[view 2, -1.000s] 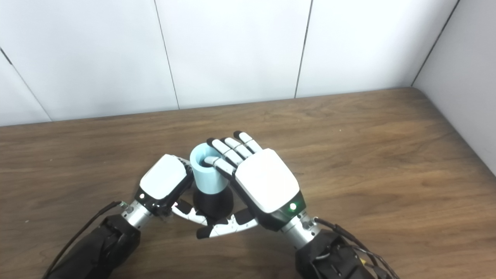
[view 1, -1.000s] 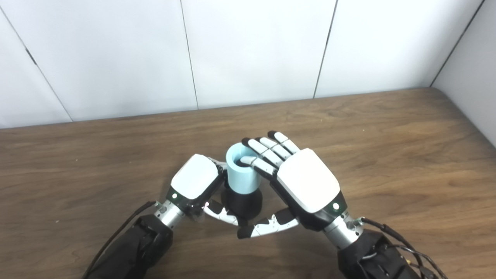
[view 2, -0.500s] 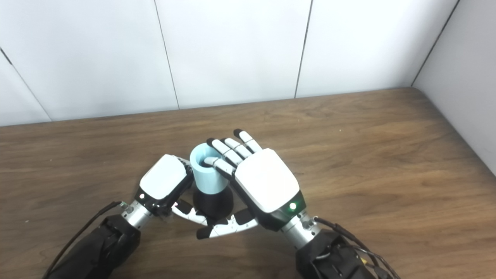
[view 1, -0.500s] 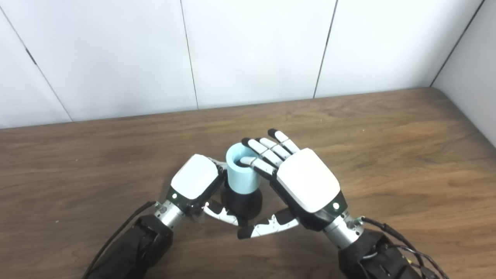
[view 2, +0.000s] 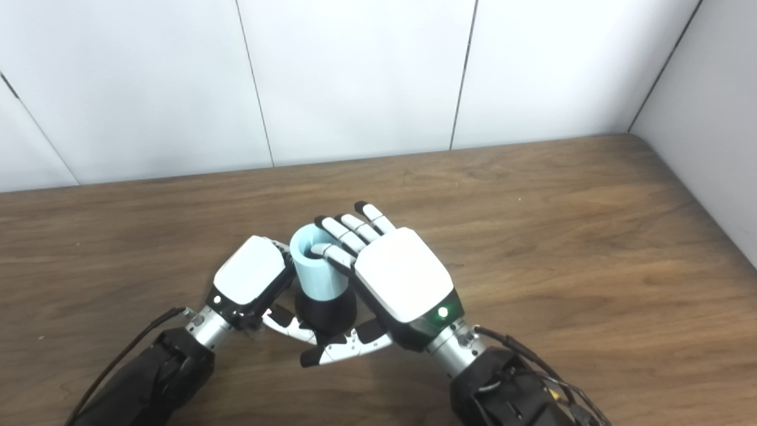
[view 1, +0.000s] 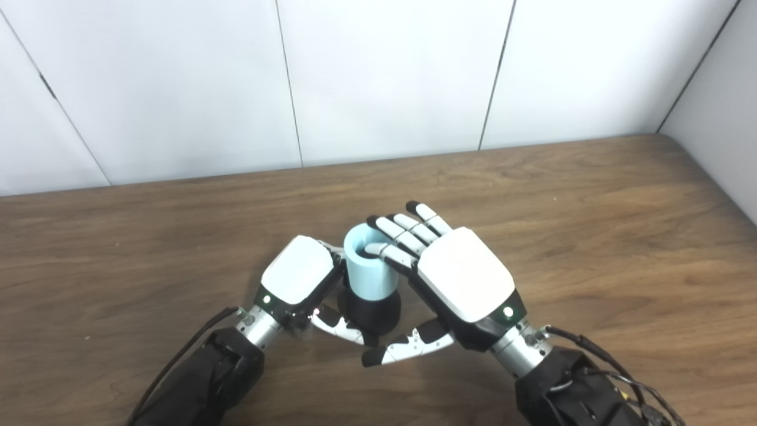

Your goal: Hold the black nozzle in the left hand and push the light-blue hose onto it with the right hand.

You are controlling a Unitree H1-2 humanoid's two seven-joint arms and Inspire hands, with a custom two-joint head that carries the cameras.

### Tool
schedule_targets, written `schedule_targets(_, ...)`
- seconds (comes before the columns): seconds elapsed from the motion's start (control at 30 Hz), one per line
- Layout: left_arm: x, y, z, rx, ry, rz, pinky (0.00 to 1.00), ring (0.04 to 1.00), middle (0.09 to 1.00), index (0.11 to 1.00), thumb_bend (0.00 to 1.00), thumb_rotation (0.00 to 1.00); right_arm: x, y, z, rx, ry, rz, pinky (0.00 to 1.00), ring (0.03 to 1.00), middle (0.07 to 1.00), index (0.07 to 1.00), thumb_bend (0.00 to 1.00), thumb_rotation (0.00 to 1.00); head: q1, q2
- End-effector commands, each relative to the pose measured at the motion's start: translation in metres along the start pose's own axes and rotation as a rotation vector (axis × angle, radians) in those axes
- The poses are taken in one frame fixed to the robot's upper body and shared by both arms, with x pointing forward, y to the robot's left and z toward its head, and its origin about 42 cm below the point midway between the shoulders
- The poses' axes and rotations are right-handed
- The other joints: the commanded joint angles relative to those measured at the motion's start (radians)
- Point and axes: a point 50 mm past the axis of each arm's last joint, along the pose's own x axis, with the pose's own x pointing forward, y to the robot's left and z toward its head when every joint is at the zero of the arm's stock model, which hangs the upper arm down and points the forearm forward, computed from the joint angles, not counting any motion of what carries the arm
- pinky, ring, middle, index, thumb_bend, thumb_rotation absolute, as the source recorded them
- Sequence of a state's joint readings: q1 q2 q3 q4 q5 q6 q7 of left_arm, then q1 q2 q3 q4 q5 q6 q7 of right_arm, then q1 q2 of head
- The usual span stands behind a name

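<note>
**Hose seated on nozzle, both hands close in — risk of tilt or tip**

Wooden tabletop (view 1: 591, 236), white panelled wall behind. Nearest the camera, two thumbs meet in front of the base of the black nozzle (view 1: 372, 310), which stands on the tabletop.

Left hand (view 1: 298, 275): curled against the nozzle's left side, apparently holding it; its fingers are hidden behind the hose, so the hold is a judgement.

Right hand (view 1: 461, 281): fingers spread and fairly straight, not wrapped round anything; one fingertip rests on the rim of the light-blue hose (view 1: 368, 271), the others lie just past it.

The hose stands upright on top of the nozzle, between the two hands, left of the right palm.

Risks, as I judge them:
- Push lands on one side of the rim: hose cocks or jams.
- The fingertip slips into the open bore.
- Left hold too loose: nozzle slides or tips.
</note>
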State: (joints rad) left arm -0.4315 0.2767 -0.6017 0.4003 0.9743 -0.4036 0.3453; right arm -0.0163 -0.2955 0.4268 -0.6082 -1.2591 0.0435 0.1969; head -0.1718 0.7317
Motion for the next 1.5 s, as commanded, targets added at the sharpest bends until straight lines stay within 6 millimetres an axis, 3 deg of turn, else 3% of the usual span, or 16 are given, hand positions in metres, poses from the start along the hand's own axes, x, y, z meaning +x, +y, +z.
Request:
schedule_targets(0.0,-0.084,-0.11,0.069,-0.215,0.099,-0.258,0.17,0.225,0.384,0.495,0.51,0.0,-0.052,0.069,0.013,0.022,-0.092,0.701,0.92,0.866,0.778,0.74,0.8,0.95,0.0,0.001)
schedule_targets(0.3,-0.084,-0.11,0.069,-0.219,0.101,-0.257,0.17,0.218,0.384,0.493,0.51,0.0,-0.051,0.068,0.013,0.04,-0.089,0.629,0.89,0.843,0.768,0.732,0.79,0.9,-0.001,-0.002)
schedule_targets(0.33,-0.084,-0.111,0.069,-0.223,0.104,-0.259,0.17,0.219,0.383,0.494,0.51,0.0,-0.05,0.068,0.013,0.056,-0.088,0.57,0.88,0.84,0.767,0.731,0.79,0.9,-0.001,-0.002)
schedule_targets(0.4,-0.084,-0.111,0.068,-0.224,0.109,-0.26,0.18,0.231,0.46,0.483,0.52,0.0,-0.05,0.067,0.012,0.097,-0.082,0.444,0.78,0.792,0.753,0.721,0.74,0.79,-0.002,-0.002)
schedule_targets(0.47,-0.084,-0.111,0.068,-0.221,0.11,-0.264,0.18,0.232,0.468,0.483,0.52,0.0,-0.049,0.065,0.012,0.147,-0.07,0.331,0.78,0.816,0.796,0.762,0.71,0.79,-0.001,-0.004)
schedule_targets(0.57,-0.083,-0.111,0.068,-0.223,0.107,-0.26,0.18,0.23,0.471,0.482,0.52,0.0,-0.048,0.063,0.011,0.191,-0.057,0.24,0.82,0.882,0.879,0.854,0.68,0.81,-0.002,-0.006)
schedule_targets(0.63,-0.084,-0.112,0.067,-0.225,0.106,-0.255,0.19,0.252,0.406,0.504,0.52,0.0,-0.046,0.06,0.01,0.204,-0.052,0.193,0.88,0.945,0.956,0.937,0.68,0.82,-0.002,-0.007)
schedule_targets(0.7,-0.083,-0.111,0.067,-0.226,0.107,-0.254,0.18,0.242,0.458,0.487,0.52,0.0,-0.044,0.057,0.01,0.213,-0.048,0.164,0.91,0.986,0.991,0.985,0.68,0.8,0.0,-0.008)
schedule_targets(0.83,-0.083,-0.111,0.068,-0.22,0.111,-0.257,0.15,0.208,0.414,0.484,0.52,0.0,-0.04,0.052,0.011,0.227,-0.032,0.124,0.92,1.0,1.0,1.0,0.72,0.7,0.0,-0.011)
schedule_targets(1.0,-0.083,-0.113,0.068,-0.208,0.109,-0.26,0.13,0.184,0.427,0.483,0.52,0.0,-0.034,0.047,0.011,0.239,0.009,0.12,0.97,1.0,1.0,1.0,0.78,0.67,0.002,-0.015)
schedule_targets(1.1,-0.083,-0.113,0.068,-0.214,0.114,-0.271,0.14,0.199,0.389,0.487,0.52,0.0,-0.029,0.045,0.011,0.243,0.031,0.114,0.99,1.0,1.0,1.0,0.79,0.69,0.003,-0.016)
schedule_targets(1.2,-0.083,-0.114,0.068,-0.222,0.114,-0.271,0.16,0.222,0.463,0.482,0.52,0.0,-0.025,0.043,0.01,0.255,0.048,0.096,0.99,1.0,1.0,1.0,0.8,0.69,0.002,-0.021)
schedule_targets(1.47,-0.084,-0.115,0.067,-0.228,0.114,-0.268,0.18,0.228,0.471,0.481,0.52,0.0,-0.02,0.041,0.003,0.31,0.099,-0.001,1.0,1.0,1.0,1.0,0.79,0.71,0.004,-0.03)
